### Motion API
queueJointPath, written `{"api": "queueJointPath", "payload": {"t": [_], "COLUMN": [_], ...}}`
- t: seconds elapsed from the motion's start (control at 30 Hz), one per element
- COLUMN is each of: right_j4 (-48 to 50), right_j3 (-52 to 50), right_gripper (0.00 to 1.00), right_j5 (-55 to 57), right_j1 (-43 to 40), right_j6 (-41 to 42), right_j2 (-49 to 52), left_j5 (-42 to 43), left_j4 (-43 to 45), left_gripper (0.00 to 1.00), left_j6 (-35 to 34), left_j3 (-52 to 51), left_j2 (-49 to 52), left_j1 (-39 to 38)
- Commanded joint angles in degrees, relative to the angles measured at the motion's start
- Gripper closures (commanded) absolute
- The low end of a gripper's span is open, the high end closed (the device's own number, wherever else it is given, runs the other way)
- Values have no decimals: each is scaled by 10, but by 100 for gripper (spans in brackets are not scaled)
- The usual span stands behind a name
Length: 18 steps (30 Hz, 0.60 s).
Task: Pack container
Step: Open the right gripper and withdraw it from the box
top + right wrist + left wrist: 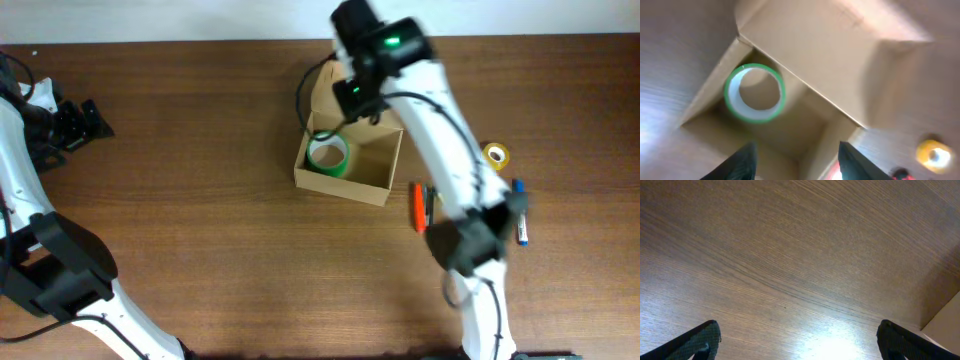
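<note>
Since a green tape roll (327,155) lies at nine o'clock inside the tan cardboard box (340,186) mid-table, I judge packing under way. My right gripper (799,161) hangs above it, half open and empty; my left gripper (799,342) gapes empty too. Next: fetch the yellow tape roll (496,154) at three o'clock.

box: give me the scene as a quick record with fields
box: open, flap back
in box: green tape, flat, left side
outside: yellow tape, orange pen, blue pen, on table right of box
right fingers: half open, empty, above box
left fingers: open, empty, over bare table, far left
</note>
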Motion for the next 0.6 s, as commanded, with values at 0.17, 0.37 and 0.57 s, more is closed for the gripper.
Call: {"api": "queueJointPath", "payload": {"t": [0.17, 0.37, 0.57], "right_j4": [49, 33, 184], "right_j3": [-309, -524, -695], "right_gripper": [38, 32, 18], "right_j5": [59, -4, -3], "right_j1": [-108, -206, -244], "right_j6": [-3, 17, 37], "right_j2": [-354, -464, -441], "left_j5": [6, 6, 6], "left_j4": [0, 0, 0], "left_gripper": [0, 0, 0], "left_j6": [11, 11, 11], "left_j3": [-4, -4, -4], "left_j2": [-3, -3, -3], "left_j1": [1, 1, 1]}}
